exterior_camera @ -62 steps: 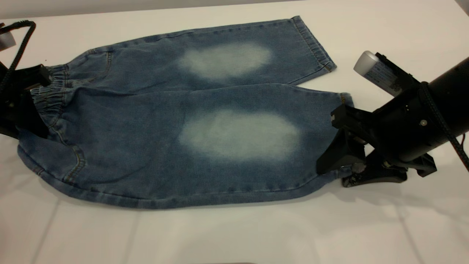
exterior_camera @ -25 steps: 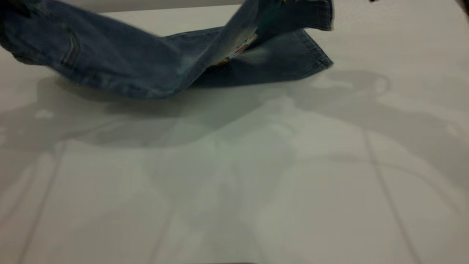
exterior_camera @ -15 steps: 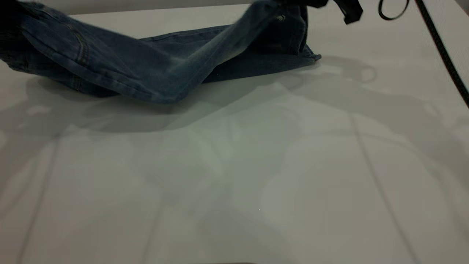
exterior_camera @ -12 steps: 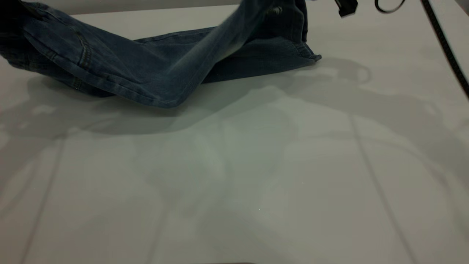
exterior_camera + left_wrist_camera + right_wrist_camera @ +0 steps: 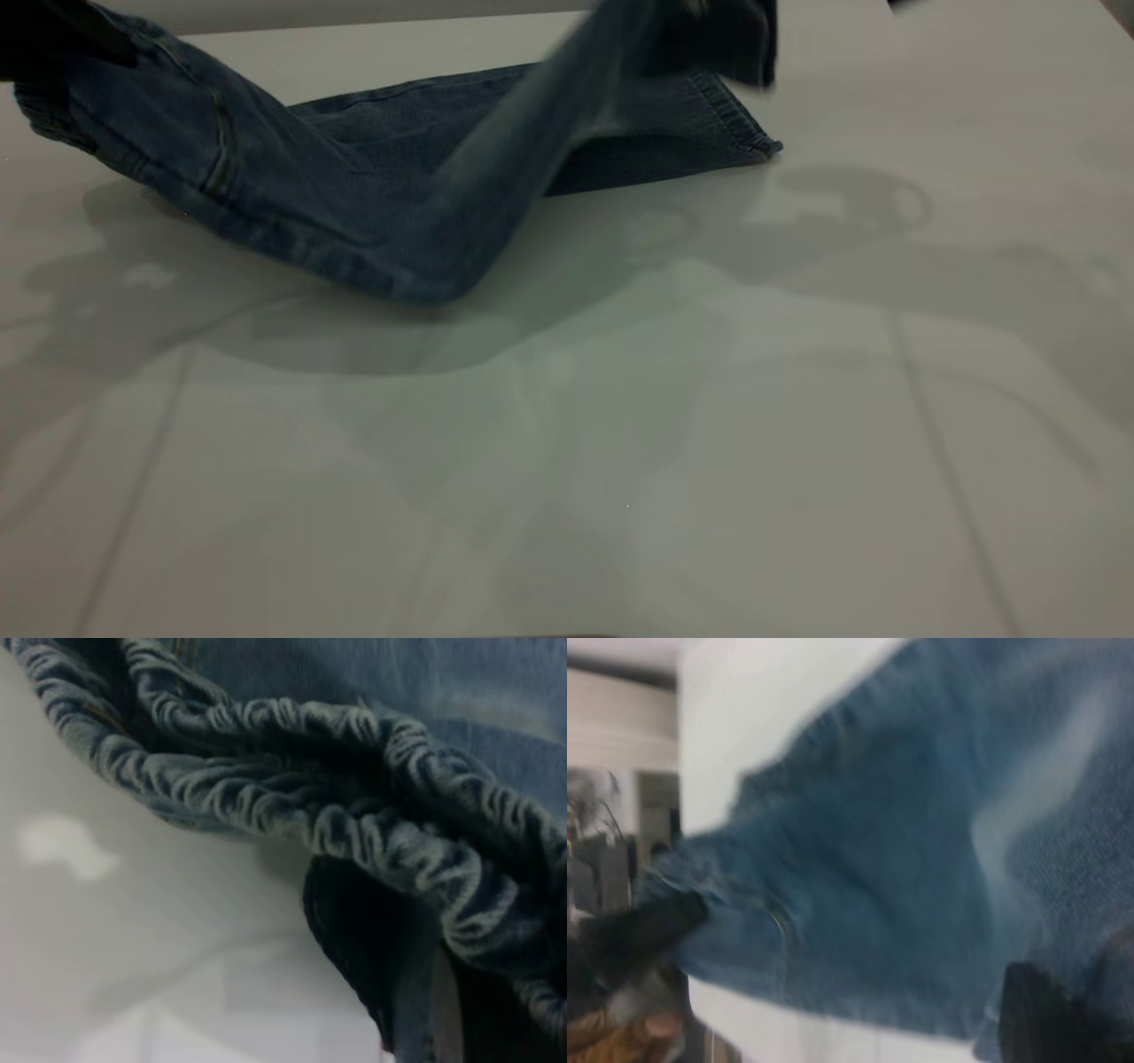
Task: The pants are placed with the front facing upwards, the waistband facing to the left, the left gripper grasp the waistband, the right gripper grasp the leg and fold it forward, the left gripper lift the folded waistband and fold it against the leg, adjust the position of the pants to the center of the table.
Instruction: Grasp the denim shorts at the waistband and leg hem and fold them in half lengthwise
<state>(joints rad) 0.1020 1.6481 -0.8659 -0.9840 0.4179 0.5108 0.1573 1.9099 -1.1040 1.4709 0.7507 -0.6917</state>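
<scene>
Denim pants (image 5: 372, 195) lifted, both ends prob. held

The wide, plain pale grey tabletop (image 5: 620, 425) carries small blue denim short pants (image 5: 372, 204); one leg lies flat at the far edge, the rest lifted above it.

Exterior view faces the table (image 5: 709, 443) low; both wrist views press close to the pants (image 5: 372, 204).

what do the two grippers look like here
Little shows: the left gripper is a plain black shape at the exterior view's upper left; the right gripper is a blocky black finger against the pants. No cables or markings visible.
</scene>
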